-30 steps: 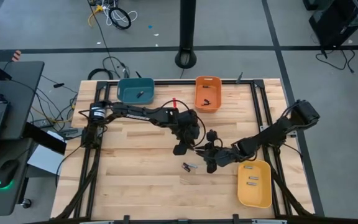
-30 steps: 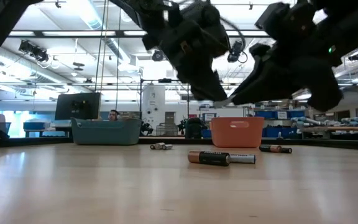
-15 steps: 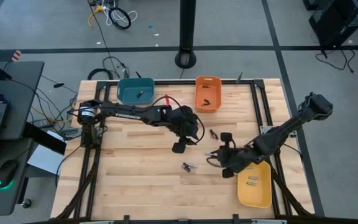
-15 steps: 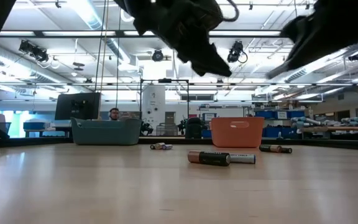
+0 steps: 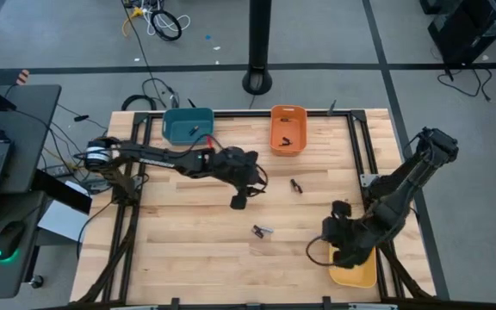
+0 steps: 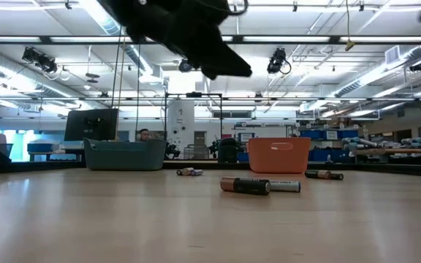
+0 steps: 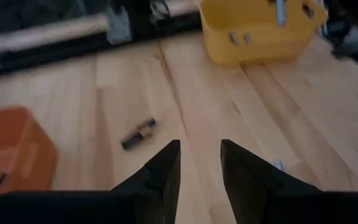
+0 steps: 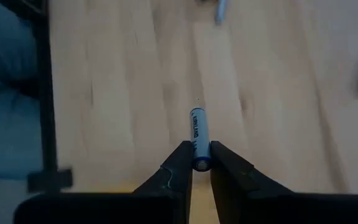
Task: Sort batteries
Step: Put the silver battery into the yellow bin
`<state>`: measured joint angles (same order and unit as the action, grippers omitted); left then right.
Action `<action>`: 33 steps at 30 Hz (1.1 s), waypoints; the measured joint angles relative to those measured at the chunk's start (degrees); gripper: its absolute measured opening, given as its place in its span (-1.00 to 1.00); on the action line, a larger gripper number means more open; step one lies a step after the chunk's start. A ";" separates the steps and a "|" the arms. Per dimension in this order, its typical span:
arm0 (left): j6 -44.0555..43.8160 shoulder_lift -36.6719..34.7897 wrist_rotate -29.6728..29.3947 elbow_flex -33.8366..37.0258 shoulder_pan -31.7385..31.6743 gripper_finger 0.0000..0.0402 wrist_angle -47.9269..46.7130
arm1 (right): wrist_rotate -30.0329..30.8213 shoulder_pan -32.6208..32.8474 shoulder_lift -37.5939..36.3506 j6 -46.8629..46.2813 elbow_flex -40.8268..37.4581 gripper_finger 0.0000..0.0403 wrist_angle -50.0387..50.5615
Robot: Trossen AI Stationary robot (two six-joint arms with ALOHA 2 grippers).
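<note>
My right gripper [image 5: 343, 248] hangs over the yellow bin [image 5: 357, 275] at the table's near right and is shut on a silvery battery [image 8: 199, 138]. My left gripper [image 5: 238, 201] is open above the middle of the table and holds nothing. Its fingers [image 7: 166, 167] point toward a dark battery [image 7: 138, 133] lying on its side. Two batteries [image 5: 262, 231] lie side by side nearer the near edge, one dark [image 6: 245, 185] and one silvery [image 6: 284, 186]. Another dark battery [image 5: 295, 185] lies farther right. My right gripper pinches the silvery battery at one end [image 8: 199, 160] between its two fingertips. The battery juts forward from the fingers, in line with them. It is lifted clear, with the wooden table top far below it.
A teal bin [image 5: 188, 126] and an orange bin [image 5: 288, 129] stand at the far edge, each holding batteries. More batteries lie in the yellow bin [image 7: 263, 38]. Small batteries [image 6: 188, 172] [image 6: 324, 174] lie far back on the table. A person sits in the room beyond.
My right gripper has swung from the table's middle toward the near right corner, carrying the battery over the yellow bin. My left gripper has drawn back a little toward the left and far side and risen. The batteries on the table have stayed put.
</note>
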<state>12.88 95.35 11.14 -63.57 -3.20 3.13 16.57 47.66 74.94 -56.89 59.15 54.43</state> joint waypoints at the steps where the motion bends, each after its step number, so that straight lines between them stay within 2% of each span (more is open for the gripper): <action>1: -0.50 -1.66 -1.31 1.68 0.00 -0.39 1.23 | -0.77 1.12 0.00 -3.30 0.01 -0.74 1.72; 6: -2.95 -8.30 -5.50 9.07 0.00 -0.39 5.45 | -5.41 6.20 0.34 -18.19 -0.01 -0.74 10.50; 8: -4.15 -10.50 -6.55 11.10 0.02 -0.39 6.63 | -7.47 8.25 0.98 -22.32 -0.03 -0.74 12.46; 12: -4.56 -13.65 -8.69 13.49 0.33 -0.39 6.25 | -7.66 10.81 1.19 -27.08 -1.75 -0.74 11.68; 28: -4.53 -14.62 -10.47 14.07 1.14 -0.39 6.34 | -5.79 11.05 1.20 -28.66 -20.48 -0.74 -10.38; 33: -4.54 -14.62 -11.66 14.07 1.40 -0.39 6.26 | -7.58 10.34 1.14 -28.64 -22.11 -0.74 -12.01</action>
<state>8.34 80.73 -0.52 -49.50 -1.80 9.40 9.00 57.99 76.07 -85.54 37.04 42.42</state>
